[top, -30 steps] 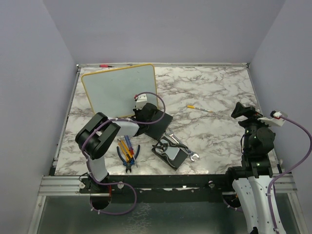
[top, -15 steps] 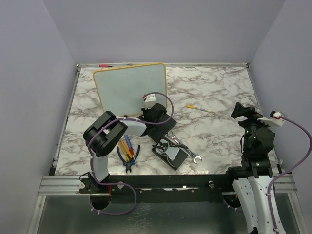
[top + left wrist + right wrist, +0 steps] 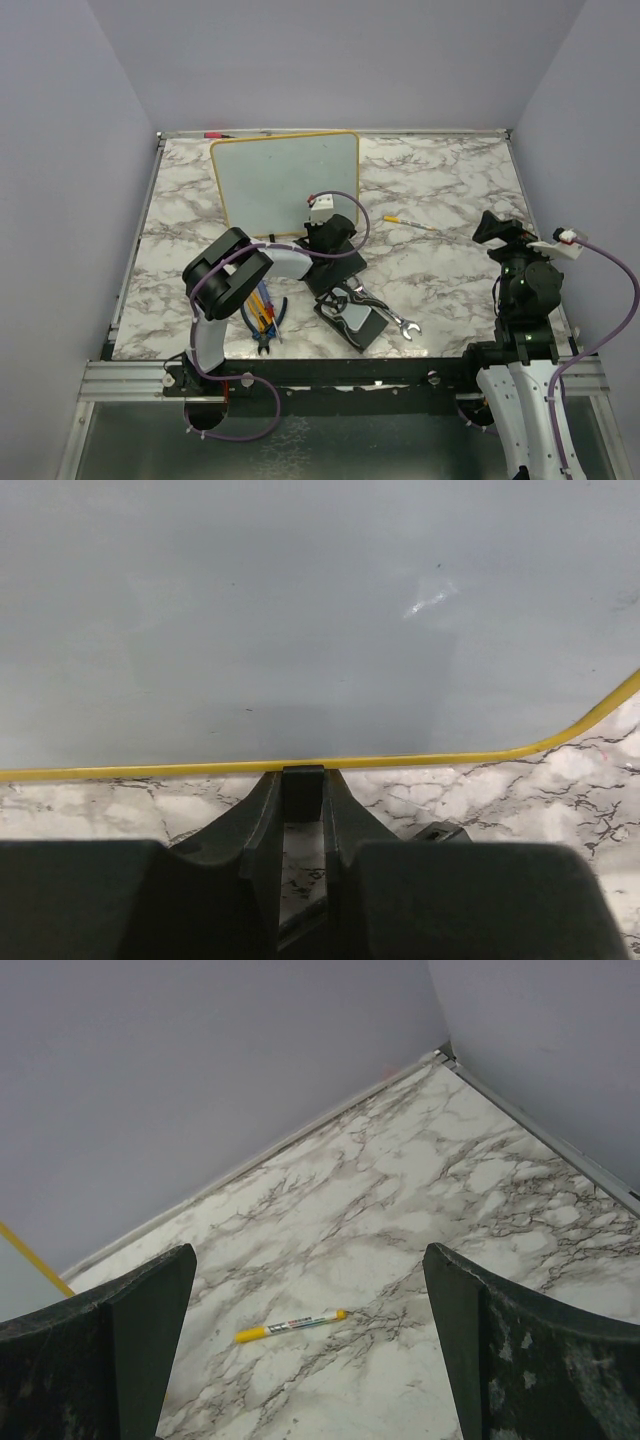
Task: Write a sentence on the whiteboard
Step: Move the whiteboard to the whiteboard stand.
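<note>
The whiteboard (image 3: pixel 285 180) lies at the back of the table, white with a thin yellow frame, and its face is blank: no sentence shows on it. It fills the upper part of the left wrist view (image 3: pixel 320 620). My left gripper (image 3: pixel 326 235) is at the board's near right edge, shut on a small black foot (image 3: pixel 303 785) on the frame. A yellow marker (image 3: pixel 410 222) lies on the marble right of the board and also shows in the right wrist view (image 3: pixel 290 1326). My right gripper (image 3: pixel 492 226) is open and empty, raised at the right side, with the marker between its fingers (image 3: pixel 150 1300) in the wrist view.
A black pad (image 3: pixel 345 262) lies under my left wrist. Pliers and screwdrivers (image 3: pixel 263 315) lie near the left base. A black device (image 3: pixel 350 320) and wrenches (image 3: pixel 388 312) sit front centre. A red pen (image 3: pixel 215 134) lies on the back rail.
My left gripper has slid the whiteboard to the right along the table, turning it squarer to the back wall. The right arm has not moved.
</note>
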Robot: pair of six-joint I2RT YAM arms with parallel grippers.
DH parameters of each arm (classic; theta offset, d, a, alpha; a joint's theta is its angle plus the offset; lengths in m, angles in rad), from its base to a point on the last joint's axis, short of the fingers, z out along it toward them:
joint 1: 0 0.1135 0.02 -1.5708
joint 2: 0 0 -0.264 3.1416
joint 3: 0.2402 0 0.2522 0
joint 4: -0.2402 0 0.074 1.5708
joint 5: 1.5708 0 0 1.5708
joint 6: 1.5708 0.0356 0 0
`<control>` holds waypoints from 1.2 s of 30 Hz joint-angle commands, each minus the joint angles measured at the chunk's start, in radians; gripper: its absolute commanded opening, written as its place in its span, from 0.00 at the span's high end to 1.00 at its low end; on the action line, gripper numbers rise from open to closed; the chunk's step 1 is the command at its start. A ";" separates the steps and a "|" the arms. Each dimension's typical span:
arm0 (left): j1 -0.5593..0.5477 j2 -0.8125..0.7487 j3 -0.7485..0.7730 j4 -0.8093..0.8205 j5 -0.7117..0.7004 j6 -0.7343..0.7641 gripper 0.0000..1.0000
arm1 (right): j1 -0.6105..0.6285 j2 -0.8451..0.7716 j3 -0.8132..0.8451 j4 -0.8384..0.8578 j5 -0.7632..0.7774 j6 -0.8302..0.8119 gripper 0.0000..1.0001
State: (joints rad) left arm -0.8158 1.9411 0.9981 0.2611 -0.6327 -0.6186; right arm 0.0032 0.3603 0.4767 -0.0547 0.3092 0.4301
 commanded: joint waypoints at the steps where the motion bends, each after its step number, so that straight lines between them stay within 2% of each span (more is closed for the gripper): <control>1: -0.040 0.039 0.019 -0.012 0.103 -0.042 1.00 | -0.004 -0.012 -0.015 -0.010 -0.014 0.009 0.00; 5: -0.041 0.028 0.018 -0.015 0.103 -0.026 0.99 | -0.003 -0.011 -0.015 -0.011 -0.014 0.009 0.00; 10: -0.041 -0.016 0.015 -0.028 0.119 0.016 0.74 | -0.003 -0.011 -0.011 -0.017 -0.010 0.006 0.00; 14: -0.041 -0.089 0.003 -0.052 0.109 0.050 0.58 | -0.003 -0.011 -0.009 -0.017 -0.010 0.003 0.00; 24: -0.031 -0.271 0.000 -0.174 0.125 0.125 0.37 | -0.003 0.031 0.007 -0.012 -0.020 -0.019 0.00; 27: -0.008 -0.354 -0.018 -0.216 0.220 0.153 0.22 | -0.004 0.059 0.033 -0.024 -0.040 -0.048 0.00; 30: 0.060 -0.447 -0.002 -0.317 0.401 0.197 0.11 | -0.003 0.098 0.081 -0.094 -0.084 -0.016 0.00; 33: 0.159 -0.515 0.063 -0.467 0.556 0.267 0.06 | -0.003 0.141 0.102 -0.146 -0.187 0.063 0.02; 36: 0.252 -0.586 0.101 -0.547 0.624 0.344 0.03 | -0.003 0.203 0.069 -0.134 -0.316 0.208 0.09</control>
State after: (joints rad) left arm -0.6697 1.4517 1.0302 -0.1043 -0.2119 -0.4011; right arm 0.0032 0.5022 0.5533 -0.1322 0.1814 0.4755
